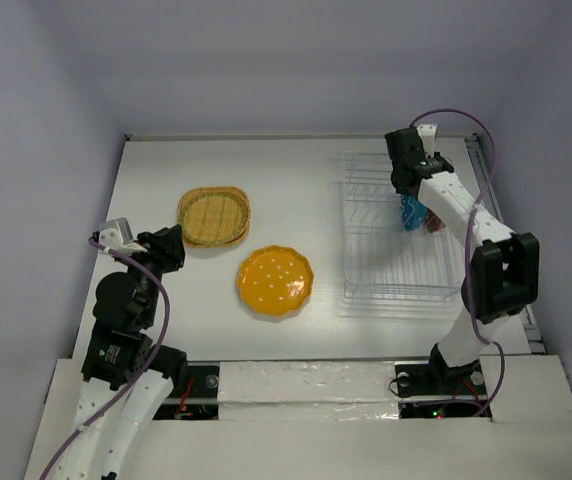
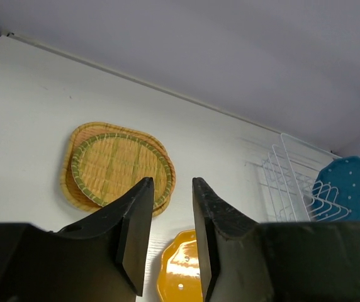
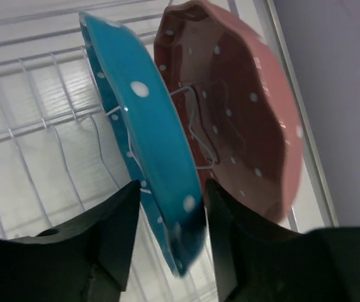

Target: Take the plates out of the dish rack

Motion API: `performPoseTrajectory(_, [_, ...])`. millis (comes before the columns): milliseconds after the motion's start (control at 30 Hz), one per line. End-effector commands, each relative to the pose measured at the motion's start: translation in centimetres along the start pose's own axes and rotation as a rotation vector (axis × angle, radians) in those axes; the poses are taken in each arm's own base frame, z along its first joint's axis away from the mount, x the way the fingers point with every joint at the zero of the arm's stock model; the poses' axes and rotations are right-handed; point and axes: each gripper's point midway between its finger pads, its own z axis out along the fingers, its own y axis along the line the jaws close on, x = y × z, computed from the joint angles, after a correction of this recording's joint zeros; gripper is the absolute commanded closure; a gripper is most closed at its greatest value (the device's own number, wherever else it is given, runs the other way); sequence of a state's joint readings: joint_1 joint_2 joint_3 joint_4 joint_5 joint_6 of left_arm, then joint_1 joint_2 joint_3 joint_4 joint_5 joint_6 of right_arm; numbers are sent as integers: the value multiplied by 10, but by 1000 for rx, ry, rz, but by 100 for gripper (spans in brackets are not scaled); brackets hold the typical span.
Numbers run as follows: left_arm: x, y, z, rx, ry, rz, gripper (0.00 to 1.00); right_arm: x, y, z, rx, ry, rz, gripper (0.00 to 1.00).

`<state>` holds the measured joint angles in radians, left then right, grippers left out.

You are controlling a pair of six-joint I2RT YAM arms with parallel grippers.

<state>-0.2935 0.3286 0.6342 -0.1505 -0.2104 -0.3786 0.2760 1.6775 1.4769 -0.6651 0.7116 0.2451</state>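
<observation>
On the white desk (image 1: 156, 180): two tan plates (image 1: 214, 216) stacked left of centre; orange plate (image 1: 276, 281) flat just beside them, nearer the front edge; wire rack (image 1: 396, 262) on the right side, apart from both.

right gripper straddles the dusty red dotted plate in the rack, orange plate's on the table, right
No: the right gripper straddles the blue dotted scalloped plate, beside the dusty red dotted plate, as the right wrist view shows. The orange dotted plate is on the table.

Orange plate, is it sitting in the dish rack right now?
No, the orange plate lies flat on the table, left of the dish rack.
</observation>
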Motion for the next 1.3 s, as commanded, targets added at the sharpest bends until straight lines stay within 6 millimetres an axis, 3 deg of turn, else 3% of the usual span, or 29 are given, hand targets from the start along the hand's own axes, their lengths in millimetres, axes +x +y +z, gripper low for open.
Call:
performPoseTrajectory(0, [-8, -5, 0, 25, -36, -8, 72, -15, -2, 3, 46, -10, -40, 50])
performPoseTrajectory(200, [-8, -5, 0, 25, -36, -8, 70, -29, -20, -7, 114, -24, -90, 72])
performPoseTrajectory(267, [-9, -6, -1, 27, -40, -10, 70, -34, -28, -11, 140, -36, -99, 84])
performPoseTrajectory(467, [-9, -6, 0, 26, -38, -11, 69, -47, -36, -24, 151, -73, -104, 100])
performPoseTrajectory(600, [-10, -6, -1, 28, -41, -10, 69, -59, -40, -40, 163, -97, -103, 100])
performPoseTrajectory(733, [-9, -5, -1, 27, -40, -11, 69, -83, -39, -70, 120, -167, -57, 100])
performPoseTrajectory(933, [-9, -6, -1, 28, -41, -12, 68, -116, -43, -136, 5, -302, 70, 100])
performPoseTrajectory(1000, [-9, -6, -1, 28, -41, -12, 68, -120, -33, -165, -75, -358, 110, 100])
performPoseTrajectory(1100, [-9, -6, -1, 28, -41, -12, 68, -115, 6, -189, -284, -392, 161, 100])
performPoseTrajectory(1133, [-9, -6, -1, 28, -41, -12, 68, -110, 28, -214, -440, -408, 168, 100])
performPoseTrajectory(1200, [-9, -6, -1, 28, -41, -13, 68, -83, 68, -224, -612, -370, 172, 100])
performPoseTrajectory(1233, [-9, -6, 0, 27, -40, -13, 68, -82, 97, -254, -795, -393, 196, 100])
performPoseTrajectory(1267, [-8, -6, 0, 26, -38, -12, 68, -65, 112, -259, -876, -360, 220, 100])
